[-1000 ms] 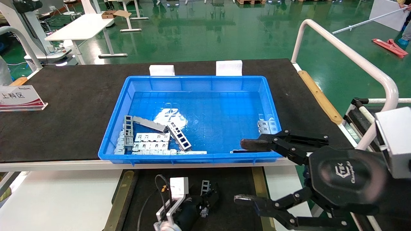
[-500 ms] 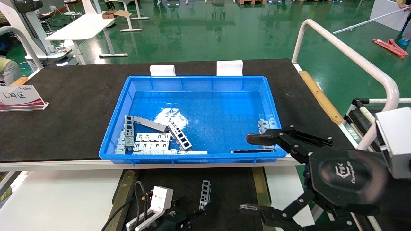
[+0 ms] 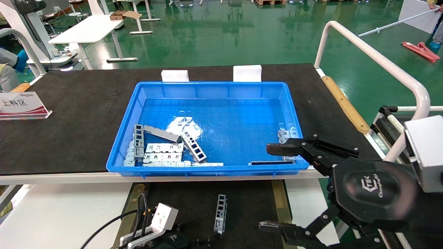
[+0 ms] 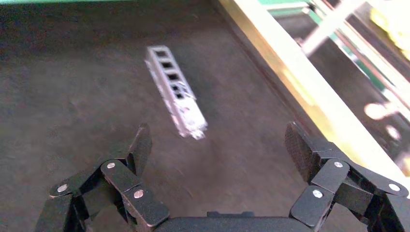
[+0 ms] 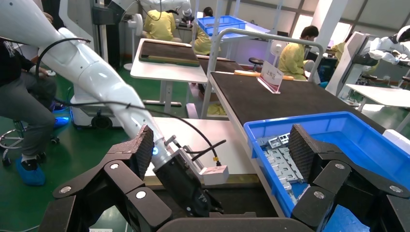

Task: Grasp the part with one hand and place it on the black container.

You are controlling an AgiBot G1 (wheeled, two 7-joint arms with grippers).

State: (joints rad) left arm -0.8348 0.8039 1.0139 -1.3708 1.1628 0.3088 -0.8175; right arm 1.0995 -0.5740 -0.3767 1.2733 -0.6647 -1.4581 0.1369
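Note:
The part (image 3: 220,213), a silver ladder-like bar, lies flat and free on the black container (image 3: 249,207), between its brass side strips. In the left wrist view the part (image 4: 175,98) lies on the container's floor (image 4: 72,96), just beyond the fingertips. My left gripper (image 4: 217,140) is open and empty, and shows at the bottom edge of the head view (image 3: 199,242). My right gripper (image 3: 270,188) is open and empty, hovering by the blue bin's near right corner; it shows in its own wrist view too (image 5: 220,145).
The blue bin (image 3: 211,86) stands on the black table mat behind the container, with several metal parts (image 3: 162,152) at its near left. A brass strip (image 4: 285,67) edges the container. A white rail (image 3: 373,55) rises at the right. A sign (image 3: 20,105) stands far left.
My left gripper has let go of the part and drawn back toward me, low in the head view. The part now lies on the container. My right gripper stayed where it was.

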